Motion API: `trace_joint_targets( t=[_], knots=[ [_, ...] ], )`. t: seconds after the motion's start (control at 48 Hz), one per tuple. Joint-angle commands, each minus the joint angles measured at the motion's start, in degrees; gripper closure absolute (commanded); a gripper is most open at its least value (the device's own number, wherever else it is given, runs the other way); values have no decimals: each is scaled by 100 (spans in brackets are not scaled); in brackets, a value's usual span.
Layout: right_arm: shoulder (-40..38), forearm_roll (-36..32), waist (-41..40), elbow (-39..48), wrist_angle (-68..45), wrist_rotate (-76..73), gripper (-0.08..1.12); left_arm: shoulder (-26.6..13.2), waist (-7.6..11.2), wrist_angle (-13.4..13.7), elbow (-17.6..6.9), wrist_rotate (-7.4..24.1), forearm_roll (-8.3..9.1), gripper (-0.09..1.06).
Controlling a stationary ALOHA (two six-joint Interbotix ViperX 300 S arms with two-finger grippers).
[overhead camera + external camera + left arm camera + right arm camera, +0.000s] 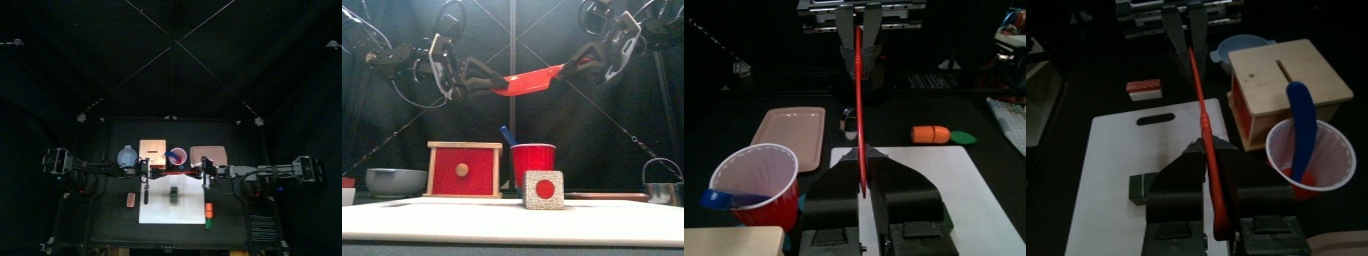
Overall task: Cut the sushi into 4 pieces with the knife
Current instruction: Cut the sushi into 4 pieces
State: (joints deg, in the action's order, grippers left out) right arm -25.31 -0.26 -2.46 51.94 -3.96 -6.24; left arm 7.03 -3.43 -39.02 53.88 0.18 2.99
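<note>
Sushi roll stands closest to the front camera, end-on, showing a speckled face with a red centre. It rests on the white cutting board, well below both arms. High over the board the two arms meet and share one red knife. The left gripper is pinched narrow on one end and the right gripper is pinched narrow on the other. The blade hangs between them, tilted up toward the right arm, touching nothing else. Behind the board sits the wooden box with its red drawer front. The pink tray lies at the back right. Left of the box is the blue-grey bowl. Just right of the box stands the red cup, holding a blue knife. A metal cutter sits at the far right. A toy carrot lies off the board's right side, and a small red and white toy food lies off its left
</note>
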Motion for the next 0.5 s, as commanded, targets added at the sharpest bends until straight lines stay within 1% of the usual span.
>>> trace_joint_targets(
  t=[0.021, 0.042, 0.125, 0.271, 0.354, 0.5],
  knots=[
    [158, 53, 132, -281, 299, -18, 93, 26, 9, 202, -79, -9, 53, 70],
    [193, 62, 149, -299, 360, -18, 93, 26, 18, 255, -79, -9, 53, 70],
    [343, 123, 202, -396, 668, -18, 94, 18, 167, 448, -62, -18, 53, 70],
    [554, 237, 299, -492, 914, -18, 94, -35, 413, 659, -26, -18, 44, 70],
    [659, 237, 316, -527, 1011, -9, 94, -158, 545, 729, -35, -18, 44, 70],
    [844, 264, 308, -519, 1046, -18, 98, -466, 659, 729, -123, -18, 26, 70]
  ],
)
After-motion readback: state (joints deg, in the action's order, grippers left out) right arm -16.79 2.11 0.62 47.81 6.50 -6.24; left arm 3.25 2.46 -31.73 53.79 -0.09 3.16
